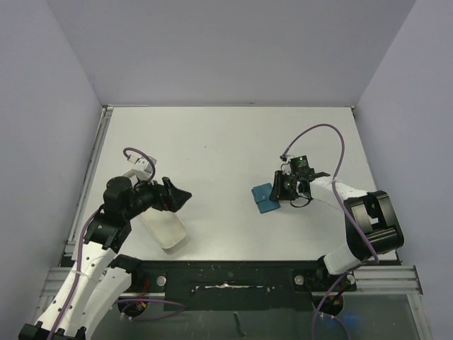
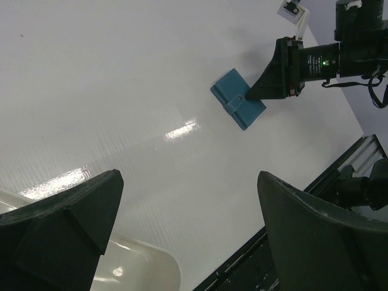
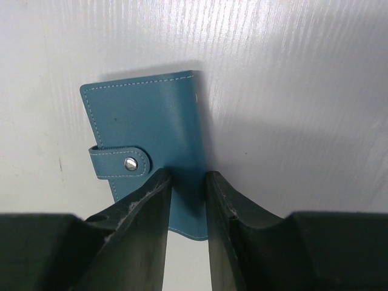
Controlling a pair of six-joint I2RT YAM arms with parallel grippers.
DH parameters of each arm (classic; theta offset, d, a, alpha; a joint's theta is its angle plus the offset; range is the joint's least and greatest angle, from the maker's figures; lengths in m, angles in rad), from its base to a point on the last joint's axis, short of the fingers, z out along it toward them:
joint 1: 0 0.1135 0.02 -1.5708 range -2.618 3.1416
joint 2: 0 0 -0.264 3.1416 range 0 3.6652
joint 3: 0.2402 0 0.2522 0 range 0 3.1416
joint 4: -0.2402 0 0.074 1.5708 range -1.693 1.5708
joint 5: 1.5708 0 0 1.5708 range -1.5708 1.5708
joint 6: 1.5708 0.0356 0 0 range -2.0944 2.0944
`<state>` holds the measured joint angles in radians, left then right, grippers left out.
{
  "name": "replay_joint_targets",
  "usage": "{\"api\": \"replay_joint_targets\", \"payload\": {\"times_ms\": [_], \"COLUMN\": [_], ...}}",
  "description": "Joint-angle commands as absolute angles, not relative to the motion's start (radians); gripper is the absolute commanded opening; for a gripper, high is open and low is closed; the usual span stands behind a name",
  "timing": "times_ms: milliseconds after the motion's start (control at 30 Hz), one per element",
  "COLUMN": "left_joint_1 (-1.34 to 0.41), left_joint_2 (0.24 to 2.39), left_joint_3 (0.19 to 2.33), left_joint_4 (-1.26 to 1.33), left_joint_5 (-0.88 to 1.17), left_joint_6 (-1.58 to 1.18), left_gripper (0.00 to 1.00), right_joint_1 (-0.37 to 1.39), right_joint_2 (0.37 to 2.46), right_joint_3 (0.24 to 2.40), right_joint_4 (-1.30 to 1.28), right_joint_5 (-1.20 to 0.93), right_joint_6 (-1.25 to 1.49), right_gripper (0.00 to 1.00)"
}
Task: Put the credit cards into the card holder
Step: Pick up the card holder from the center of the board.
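The card holder [image 3: 145, 121] lies flat just right of the table's [image 1: 233, 142] middle, strap seemingly snapped; the right gripper [image 3: 187, 179] stands narrow astride one edge, grip uncertain; better to pinch the cover alone; the left gripper [image 2: 189, 176] gapes wide by the white tray [image 2: 145, 267]; I see no credit cards.

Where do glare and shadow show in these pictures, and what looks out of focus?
Left wrist view: bright glare streaks on the table; the left gripper's fingers are dark and soft. Right wrist view: a shadow lies right of the wallet; the right gripper's fingers are soft. Top view: even light, faint shadows.
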<state>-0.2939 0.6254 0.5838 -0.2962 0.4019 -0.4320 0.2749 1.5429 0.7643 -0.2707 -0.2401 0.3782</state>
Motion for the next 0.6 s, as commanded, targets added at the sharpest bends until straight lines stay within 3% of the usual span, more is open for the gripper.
{"api": "replay_joint_targets", "payload": {"times_ms": [0, 33, 267, 567], "left_joint_1": [-0.298, -0.298, -0.357, -0.632], "left_joint_2": [0.661, 0.674, 0.795, 0.994], "left_joint_3": [0.6, 0.601, 0.634, 0.726], "left_joint_4": [-0.225, -0.223, -0.206, -0.167], "left_joint_5": [0.465, 0.494, 0.5, 0.282], "left_joint_6": [-0.455, -0.465, -0.554, -0.611], "left_gripper": [0.91, 0.89, 0.77, 0.66], "right_joint_1": [0.296, 0.3, 0.354, 0.472], "right_joint_2": [1.481, 1.466, 1.335, 1.239], "right_joint_3": [0.734, 0.732, 0.703, 0.739], "right_joint_4": [-0.265, -0.267, -0.266, -0.282], "right_joint_5": [-0.2, -0.2, -0.208, -0.155], "right_joint_6": [0.394, 0.4, 0.493, 0.612], "right_gripper": [0.04, 0.0, 0.0, 0.0]}}
